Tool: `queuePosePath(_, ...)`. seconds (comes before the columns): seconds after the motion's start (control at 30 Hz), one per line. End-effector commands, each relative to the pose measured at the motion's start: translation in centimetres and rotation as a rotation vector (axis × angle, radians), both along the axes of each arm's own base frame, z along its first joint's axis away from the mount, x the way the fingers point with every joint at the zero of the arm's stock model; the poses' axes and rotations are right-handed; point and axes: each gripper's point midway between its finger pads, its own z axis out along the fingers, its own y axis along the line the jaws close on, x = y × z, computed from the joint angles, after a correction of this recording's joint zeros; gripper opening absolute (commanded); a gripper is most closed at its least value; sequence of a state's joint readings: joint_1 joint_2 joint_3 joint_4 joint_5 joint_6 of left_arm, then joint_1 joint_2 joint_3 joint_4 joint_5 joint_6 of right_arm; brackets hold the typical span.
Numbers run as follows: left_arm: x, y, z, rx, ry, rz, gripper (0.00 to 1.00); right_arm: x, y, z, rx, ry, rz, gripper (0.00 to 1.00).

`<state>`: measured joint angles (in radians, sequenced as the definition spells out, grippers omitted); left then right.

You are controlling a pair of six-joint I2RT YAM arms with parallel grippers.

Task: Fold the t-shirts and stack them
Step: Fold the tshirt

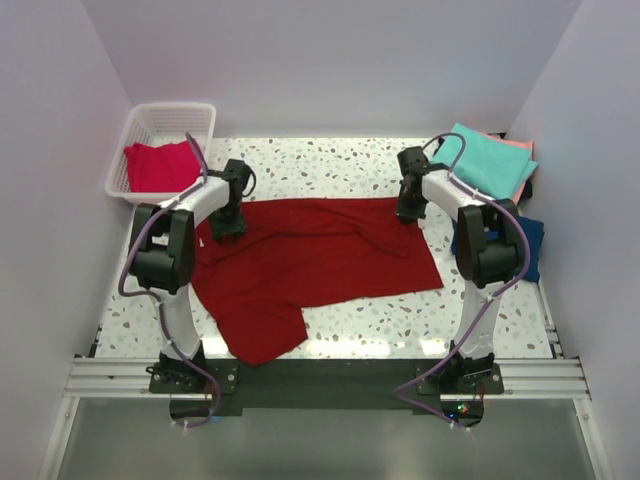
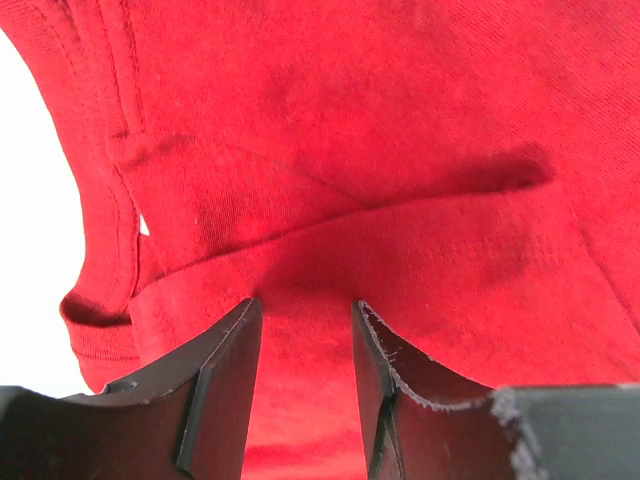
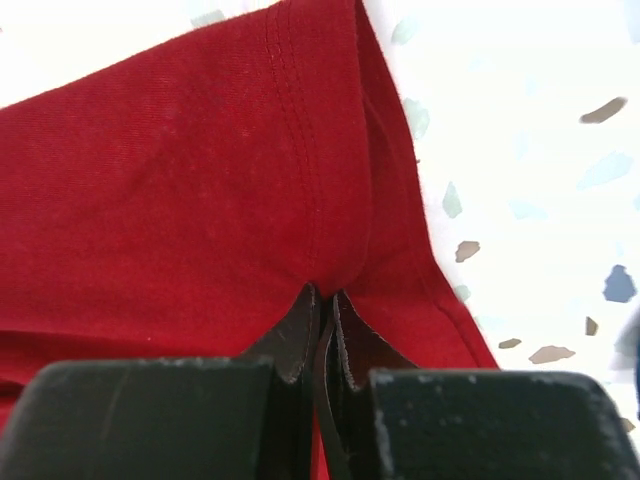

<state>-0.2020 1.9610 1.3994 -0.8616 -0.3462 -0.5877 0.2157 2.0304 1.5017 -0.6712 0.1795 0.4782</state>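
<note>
Left pincer [image 2: 305, 312] angled down, jaws apart, right pincer [image 3: 322, 297] angled down, jaws pinched tight together

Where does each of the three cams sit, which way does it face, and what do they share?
Top: above and behind the arms, looking down on the table; the left arm and right arm show with their bases.
Left wrist: on the left arm, looking past the left gripper, jaws apart, onto the dark red shirt.
Right wrist: on the right arm, looking past the right gripper, pinched shut on the shirt's hem, table beyond.
Shared: all three see the dark red shirt.
</note>
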Motion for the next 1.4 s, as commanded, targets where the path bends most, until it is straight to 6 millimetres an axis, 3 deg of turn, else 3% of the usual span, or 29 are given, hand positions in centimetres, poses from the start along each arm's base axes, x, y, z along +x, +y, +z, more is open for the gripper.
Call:
queuePosePath(0.0,1.5,0.8,-0.1,0.022,-0.031,0.053,0.46,1.7,-1.1,3.0,-0.062,-0.07,-0.015,0.08)
queuePosePath(0.1,1.3,0.8,-0.9,0.022,-0.011,0.052,0.46,2.1,-1.1,3.6,-0.065,-0.082,-0.01,0.13)
queuePosePath(0.43,1.2,0.7,-1.4,0.018,0.008,0.032,0.45,1.8,-0.9,1.8,-0.06,-0.036,-0.007,0.22)
queuePosePath(0.5,1.1,0.7,-1.5,0.015,0.011,0.03,0.45,1.7,-0.9,1.5,-0.058,-0.03,-0.009,0.16)
queuePosePath(0.57,1.1,0.7,-1.5,0.016,0.013,0.03,0.45,1.7,-0.9,1.3,-0.056,-0.027,-0.011,0.0)
queuePosePath(0.7,0.8,0.9,-1.7,0.025,0.025,0.035,0.45,1.8,-1.3,1.4,-0.079,-0.023,-0.02,0.0)
queuePosePath(0.97,-0.7,1.5,-3.3,0.055,0.087,0.055,0.45,2.8,-4.4,2.5,-0.175,-0.065,-0.096,0.0)
queuePosePath(1.37,-2.1,1.5,-4.5,0.048,0.144,0.035,0.44,7.7,-4.9,2.6,-0.173,-0.12,-0.101,0.0)
